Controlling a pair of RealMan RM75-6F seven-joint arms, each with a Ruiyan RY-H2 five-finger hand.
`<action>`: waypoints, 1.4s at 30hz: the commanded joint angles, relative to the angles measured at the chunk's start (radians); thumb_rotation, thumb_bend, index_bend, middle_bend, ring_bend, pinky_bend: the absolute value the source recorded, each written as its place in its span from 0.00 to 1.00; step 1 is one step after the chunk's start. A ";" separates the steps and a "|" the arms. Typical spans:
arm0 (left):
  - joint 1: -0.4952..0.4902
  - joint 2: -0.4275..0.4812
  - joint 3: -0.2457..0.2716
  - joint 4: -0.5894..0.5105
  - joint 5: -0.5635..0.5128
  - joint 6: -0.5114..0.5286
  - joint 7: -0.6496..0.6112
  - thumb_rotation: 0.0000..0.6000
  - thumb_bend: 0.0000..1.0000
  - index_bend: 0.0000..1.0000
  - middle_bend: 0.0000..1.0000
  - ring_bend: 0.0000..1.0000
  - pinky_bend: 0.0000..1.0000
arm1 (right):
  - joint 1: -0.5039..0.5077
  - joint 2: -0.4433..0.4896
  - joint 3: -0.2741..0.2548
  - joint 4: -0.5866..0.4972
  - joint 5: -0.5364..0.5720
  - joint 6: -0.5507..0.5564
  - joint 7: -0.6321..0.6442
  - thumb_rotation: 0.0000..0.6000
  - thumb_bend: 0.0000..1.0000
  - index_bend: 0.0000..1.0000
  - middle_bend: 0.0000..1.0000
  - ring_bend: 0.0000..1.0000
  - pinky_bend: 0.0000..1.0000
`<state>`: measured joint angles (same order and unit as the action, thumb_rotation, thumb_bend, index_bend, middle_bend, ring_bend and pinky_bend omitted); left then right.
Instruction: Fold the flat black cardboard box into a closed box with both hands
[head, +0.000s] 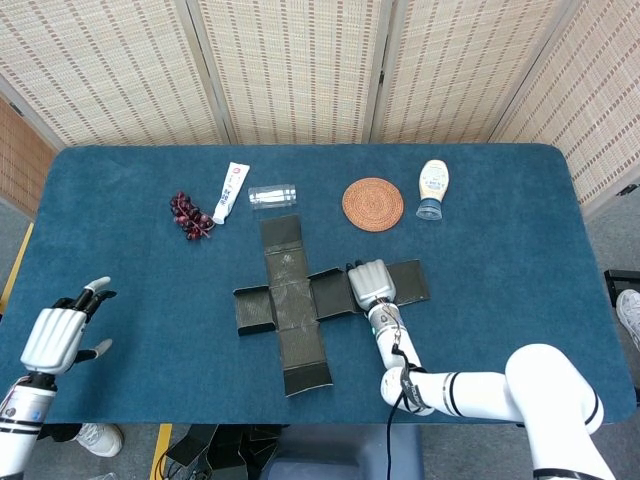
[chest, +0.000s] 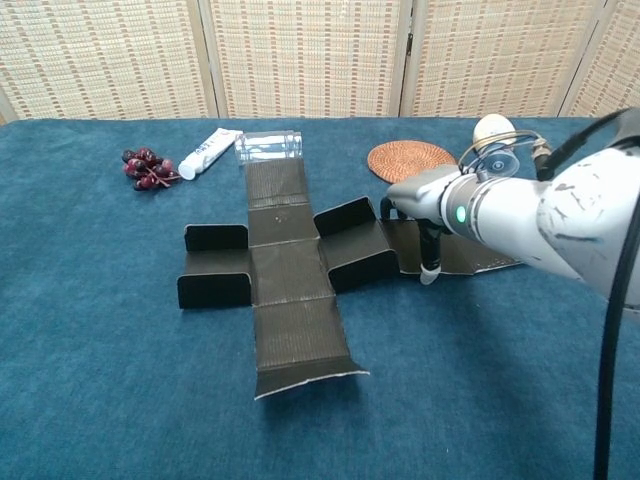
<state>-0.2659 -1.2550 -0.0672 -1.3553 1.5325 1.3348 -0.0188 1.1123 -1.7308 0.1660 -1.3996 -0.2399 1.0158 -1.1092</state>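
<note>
Head view shows the blue table (head: 520, 250) with the flat black cardboard box (head: 300, 300) unfolded at its middle. Right hand (head: 370, 284) rests palm-down on the box's right flap, gripping nothing that I can see. Left hand (head: 60, 335) hovers released at the table's left edge, fingers apart. Coaster (head: 372, 203), bottle (head: 433, 187), tube (head: 231, 191) and grapes (head: 189, 214) lie behind.

One black cardboard box (head: 300, 292), one tube (head: 231, 191), one grape bunch (head: 189, 214), one coaster (head: 373, 203), one bottle (head: 433, 188), perhaps one clear cup (head: 272, 196).
</note>
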 joint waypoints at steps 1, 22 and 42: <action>-0.079 -0.082 0.001 0.148 0.039 -0.076 -0.074 1.00 0.10 0.23 0.18 0.55 0.39 | -0.007 0.009 -0.001 -0.012 -0.013 0.000 0.017 1.00 0.25 0.22 0.31 0.79 0.92; -0.284 -0.417 0.029 0.518 0.130 -0.150 -0.078 1.00 0.10 0.00 0.00 0.56 0.63 | -0.015 0.017 -0.023 -0.032 -0.046 -0.004 0.059 1.00 0.25 0.22 0.31 0.80 0.92; -0.354 -0.536 0.052 0.624 0.120 -0.169 -0.081 1.00 0.10 0.00 0.00 0.56 0.66 | -0.024 0.038 -0.036 -0.064 -0.080 0.004 0.093 1.00 0.26 0.22 0.31 0.80 0.92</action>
<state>-0.6186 -1.7894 -0.0170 -0.7326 1.6530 1.1652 -0.0989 1.0880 -1.6929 0.1303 -1.4633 -0.3203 1.0193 -1.0161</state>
